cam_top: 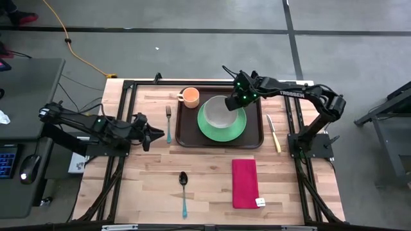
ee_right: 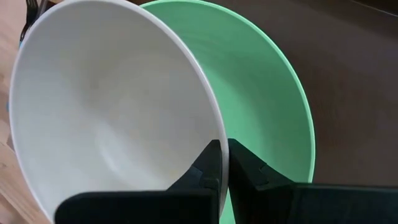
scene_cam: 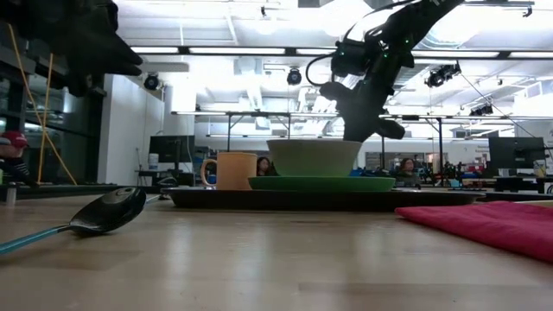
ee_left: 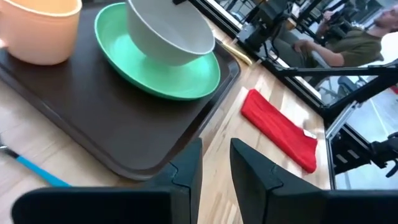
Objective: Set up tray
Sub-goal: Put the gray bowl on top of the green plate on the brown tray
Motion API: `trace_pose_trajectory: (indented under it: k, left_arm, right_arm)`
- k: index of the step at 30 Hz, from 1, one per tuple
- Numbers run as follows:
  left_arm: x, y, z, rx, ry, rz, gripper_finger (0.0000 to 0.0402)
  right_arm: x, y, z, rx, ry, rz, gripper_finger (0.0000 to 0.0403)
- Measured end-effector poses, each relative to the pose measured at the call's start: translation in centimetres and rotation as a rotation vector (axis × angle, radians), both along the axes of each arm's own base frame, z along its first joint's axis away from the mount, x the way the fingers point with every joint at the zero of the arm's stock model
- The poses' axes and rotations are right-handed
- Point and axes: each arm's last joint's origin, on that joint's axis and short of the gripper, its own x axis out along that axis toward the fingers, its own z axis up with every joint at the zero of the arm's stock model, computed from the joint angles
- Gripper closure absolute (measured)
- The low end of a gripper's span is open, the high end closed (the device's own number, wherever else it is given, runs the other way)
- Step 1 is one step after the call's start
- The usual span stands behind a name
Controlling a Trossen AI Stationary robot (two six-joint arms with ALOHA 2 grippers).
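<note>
A pale wooden tabletop [cam_top: 212, 173] stands on a grey floor, with an open workshop behind it. The tray [cam_top: 187, 131] lies at the far middle of the tabletop, flat. On it sits a green plate [cam_top: 221, 131] carrying a white bowl [cam_top: 221, 110], with an orange cup [cam_top: 190, 97] beside the plate on the left. A red napkin [cam_top: 244, 183] lies nearer, off the tray. A fork [cam_top: 168, 115] lies just left of the tray, a knife [cam_top: 273, 132] to its right and a spoon [cam_top: 183, 192] near the front edge. The right pincer [ee_right: 224, 163] is closed, pinching the bowl's rim. The left pincer [ee_left: 214, 165] hovers left of the tray, partly open and holding nothing
</note>
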Motion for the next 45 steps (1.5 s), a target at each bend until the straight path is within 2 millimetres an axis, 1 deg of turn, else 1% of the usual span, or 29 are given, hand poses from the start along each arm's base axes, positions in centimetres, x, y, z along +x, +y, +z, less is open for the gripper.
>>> trace_pose_trajectory:
  k: [6,9,13,19,27,32,37,45]
  left_arm:
    - [0.2,-0.1,-1.5,0.001,0.008,-0.004,0.0291]
    - [0.4,-0.1,-1.6,0.022,-0.024,-0.016,0.0291]
    - [0.5,-0.2,-2.3,0.056,-0.045,-0.031,0.0291]
    - [-0.3,0.1,-3.2,0.047,-0.1,-0.028,0.0291]
    - [-1.6,0.5,-3.0,0.093,-0.19,-0.042,0.0291]
    - [-2.3,0.7,-3.2,0.116,-0.233,-0.048,0.0291]
    - [-2.7,0.8,-4.1,0.119,-0.26,-0.048,0.0291]
    - [-2.9,0.9,-4.9,0.117,-0.276,-0.048,0.0291]
  right_arm:
    - [-0.1,0.1,-0.1,0.007,0.02,-0.003,0.0403]
    - [-0.2,0.1,-0.2,0.013,0.031,-0.003,0.0403]
    - [-0.3,0.1,-0.2,0.008,0.033,-0.006,0.0403]
    - [-0.3,0.1,-0.2,0.008,0.033,-0.006,0.0403]
    - [-0.4,-0.1,-0.2,0.01,0.033,-0.017,0.0403]
    - [-0.3,-0.6,-1.1,0.046,0.047,-0.022,0.0403]
    - [0.1,-0.7,-2.1,0.076,0.058,-0.012,0.0403]
    - [0.2,-0.7,-2.3,0.093,0.055,-0.006,0.0403]
